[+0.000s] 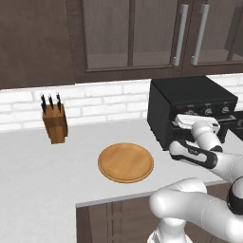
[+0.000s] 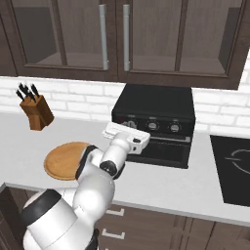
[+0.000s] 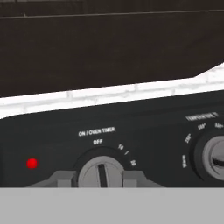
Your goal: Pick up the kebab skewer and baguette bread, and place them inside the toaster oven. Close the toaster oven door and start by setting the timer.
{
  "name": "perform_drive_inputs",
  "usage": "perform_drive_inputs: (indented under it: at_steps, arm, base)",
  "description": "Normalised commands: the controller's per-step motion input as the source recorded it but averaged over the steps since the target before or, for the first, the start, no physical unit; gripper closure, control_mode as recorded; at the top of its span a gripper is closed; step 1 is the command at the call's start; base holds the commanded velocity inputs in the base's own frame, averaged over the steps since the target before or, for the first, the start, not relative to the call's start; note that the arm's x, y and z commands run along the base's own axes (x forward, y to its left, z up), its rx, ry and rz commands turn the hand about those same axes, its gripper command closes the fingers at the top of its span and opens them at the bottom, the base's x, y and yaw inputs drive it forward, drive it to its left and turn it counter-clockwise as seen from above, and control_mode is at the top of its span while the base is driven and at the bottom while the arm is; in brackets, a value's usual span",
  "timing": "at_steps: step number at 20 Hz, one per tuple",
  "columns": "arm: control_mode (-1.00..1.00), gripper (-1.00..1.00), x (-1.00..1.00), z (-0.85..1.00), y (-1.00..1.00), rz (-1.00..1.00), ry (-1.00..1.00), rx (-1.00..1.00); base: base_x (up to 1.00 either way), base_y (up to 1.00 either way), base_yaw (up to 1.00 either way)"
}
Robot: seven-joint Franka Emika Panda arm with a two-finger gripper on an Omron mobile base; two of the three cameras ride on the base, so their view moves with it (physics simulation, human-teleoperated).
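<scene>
Flanking the timer knob [image 3: 101, 173] of the toaster oven [image 2: 156, 114], gripper [image 3: 101, 178] unreadable; wooden plate [image 1: 126, 163] and knife block [image 1: 55, 123] well aside.

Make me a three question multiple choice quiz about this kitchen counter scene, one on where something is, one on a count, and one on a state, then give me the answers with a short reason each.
1. Where does the knife block stand?
A. On the wooden plate
B. On the counter by the brick wall, left of the wooden plate
C. On top of the toaster oven

2. How many knobs run along the toaster oven's front panel?
A. One
B. Three
C. Five

3. What is the end effector doing?
A. Sitting around the ON/OFF timer knob
B. Holding the baguette
C. Resting on the wooden plate

Answers:
1. B, the left base view shows it against the white bricks, apart from the wooden plate.
2. B, the right base view shows three round knobs in a row.
3. A, the hand view shows a fingertip on each side of the timer knob, whose pointer sits at OFF.
</scene>
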Motion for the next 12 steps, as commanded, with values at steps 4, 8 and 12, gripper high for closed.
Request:
perform_drive_inputs:
  at_steps: [4,8,12]
  arm:
    - [-1.00,1.00,-0.35,0.32,-0.19,0.00,-0.03,0.00]
    - [-1.00,1.00,-0.17,0.36,-0.16,0.00,-0.01,0.00]
    - [-1.00,1.00,-0.02,0.20,-0.21,0.00,0.00,0.00]
  base:
    - [0.00,0.00,0.00]
    - [0.00,0.00,0.00]
    - [0.00,0.00,0.00]
